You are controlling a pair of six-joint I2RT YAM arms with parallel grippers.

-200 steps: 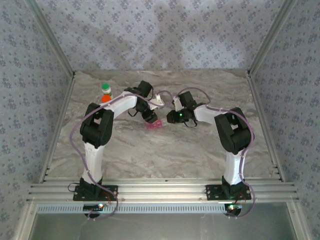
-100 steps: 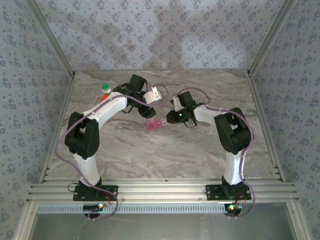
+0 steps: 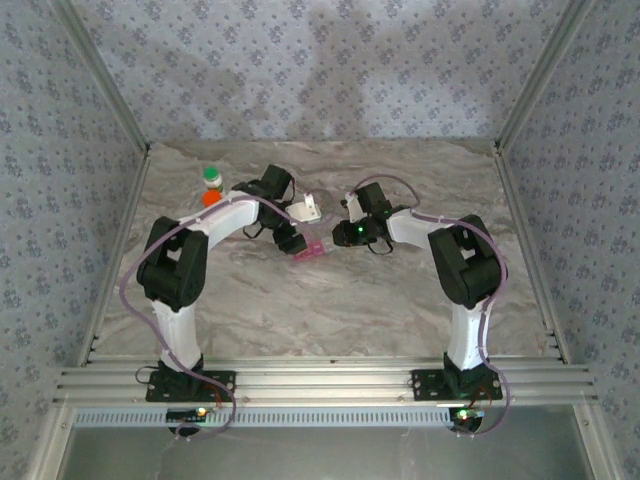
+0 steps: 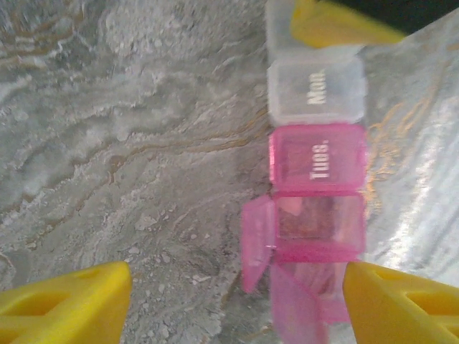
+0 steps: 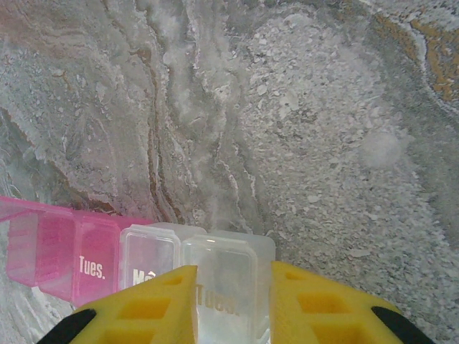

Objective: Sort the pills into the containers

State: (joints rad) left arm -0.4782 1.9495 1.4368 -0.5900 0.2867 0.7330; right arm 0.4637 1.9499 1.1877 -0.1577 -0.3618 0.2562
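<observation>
Top external: the pill box (image 3: 310,251) lay about mid-worktop (image 3: 400,320), between the two grippers. The left gripper (image 3: 291,240) sat at its pink end and the right gripper (image 3: 343,233) at its clear end. Both arms were folded into arches with the elbows raised and the forearms reaching inward toward the centre. Two small bottles, one green-capped (image 3: 212,178) and one orange-capped (image 3: 210,197), stood near the far left corner.

Left wrist: the left gripper (image 4: 238,276) was spread wide and held nothing. The pill box (image 4: 318,154) ran away from the camera, closer to the finger at the right of the view; contact there could not be judged. The cells were rectangular: clear plastic lettered "Mon.", translucent pink lettered "Tues.", then a pink cell with its lid swung open sideways. Contents not resolvable.

Right wrist: the right gripper (image 5: 231,276) was closed on the clear end cell of the pill box (image 5: 93,261), one yellow finger against each side. The worktop was grey, marbled and tan-veined.
</observation>
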